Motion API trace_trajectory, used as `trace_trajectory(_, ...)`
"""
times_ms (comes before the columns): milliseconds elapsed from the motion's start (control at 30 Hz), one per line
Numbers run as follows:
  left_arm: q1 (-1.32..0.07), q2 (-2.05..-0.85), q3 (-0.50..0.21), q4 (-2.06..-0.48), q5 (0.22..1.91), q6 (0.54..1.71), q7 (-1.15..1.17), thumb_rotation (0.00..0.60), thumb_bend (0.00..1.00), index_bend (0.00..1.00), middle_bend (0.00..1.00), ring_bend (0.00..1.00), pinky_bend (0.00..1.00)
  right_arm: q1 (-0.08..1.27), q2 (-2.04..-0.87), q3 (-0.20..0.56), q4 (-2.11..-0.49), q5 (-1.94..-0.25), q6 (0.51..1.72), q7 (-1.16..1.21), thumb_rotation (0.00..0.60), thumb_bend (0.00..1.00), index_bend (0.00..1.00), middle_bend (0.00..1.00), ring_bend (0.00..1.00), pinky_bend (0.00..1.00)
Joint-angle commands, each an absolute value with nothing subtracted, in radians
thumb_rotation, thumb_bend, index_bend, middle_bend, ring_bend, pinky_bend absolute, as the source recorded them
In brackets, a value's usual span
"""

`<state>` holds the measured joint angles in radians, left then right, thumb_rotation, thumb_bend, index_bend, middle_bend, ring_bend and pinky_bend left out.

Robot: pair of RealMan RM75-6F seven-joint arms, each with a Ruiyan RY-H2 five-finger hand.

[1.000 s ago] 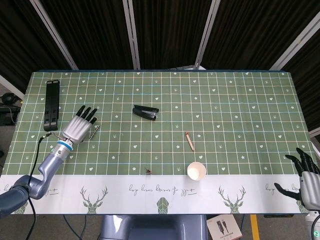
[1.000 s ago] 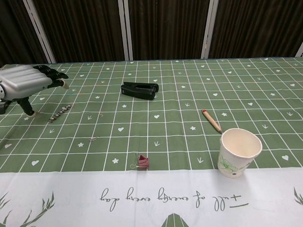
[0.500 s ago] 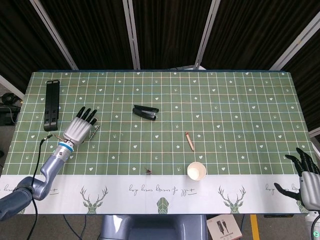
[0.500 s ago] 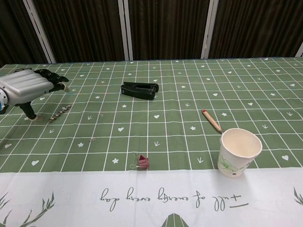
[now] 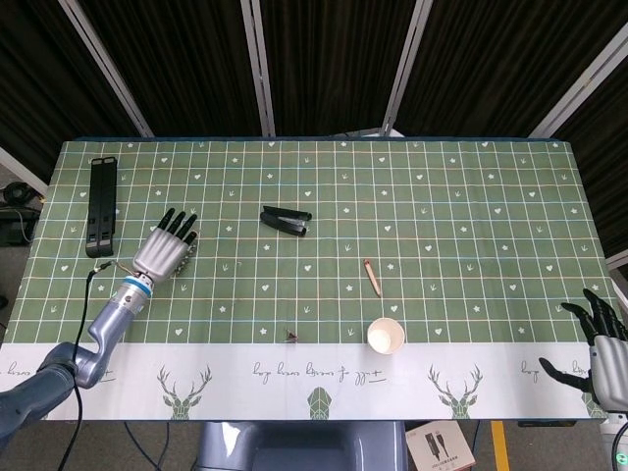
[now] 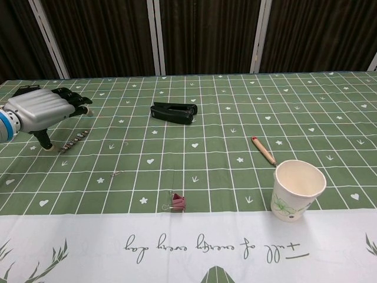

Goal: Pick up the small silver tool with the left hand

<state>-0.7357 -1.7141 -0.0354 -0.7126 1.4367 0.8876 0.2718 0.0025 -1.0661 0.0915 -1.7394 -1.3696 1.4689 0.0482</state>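
Note:
The small silver tool lies flat on the green checked tablecloth at the left. My left hand hovers just above and to the left of it, fingers stretched out and holding nothing, with the thumb pointing down to the cloth beside the tool. From the head view the left hand covers most of the tool. My right hand hovers at the table's front right corner with fingers spread and empty.
A black stapler lies mid-table. A brown pencil-like tool and a paper cup are front right. A pink binder clip sits near the front edge. A black stand lies at the far left.
My left hand has shifted a little to the right and lower, closing in over the silver tool. The tool and the right hand have not moved.

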Motion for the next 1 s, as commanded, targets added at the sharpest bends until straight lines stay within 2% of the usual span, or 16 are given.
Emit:
trace_trajectory(33,-0.74,-1.729,-0.037,-0.707,1.442,0.892,0.26,0.6,0.12,0.15,0.0,0.0,0.02,0.003,-1.067,0.092,-1.738,-1.368,1.468,0.048,0.6,0.09,0.2,0.01,0.0,0.16)
trace_trajectory(600,-0.753,-1.751,-0.053,-0.754,1.442,0.909,0.263,0.6,0.15,0.17,0.0,0.0,0.01,0.002,-1.068,0.089,-1.741,-1.376,1.471,0.045,0.6,0.09,0.2,0.01,0.0,0.16)
trace_trajectory(800,-0.754,-1.792,-0.085,-0.735,1.406,0.91,0.28,0.6,0.15,0.19,0.0,0.0,0.01,0.002,-1.068,0.09,-1.741,-1.377,1.473,0.044,0.6,0.09,0.2,0.01,0.0,0.16)
trace_trajectory(1000,-0.76,-1.818,-0.108,-0.717,1.384,0.913,0.285,0.6,0.2,0.2,0.0,0.0,0.01,0.004,-1.069,0.091,-1.741,-1.376,1.471,0.044,0.6,0.09,0.2,0.01,0.0,0.16)
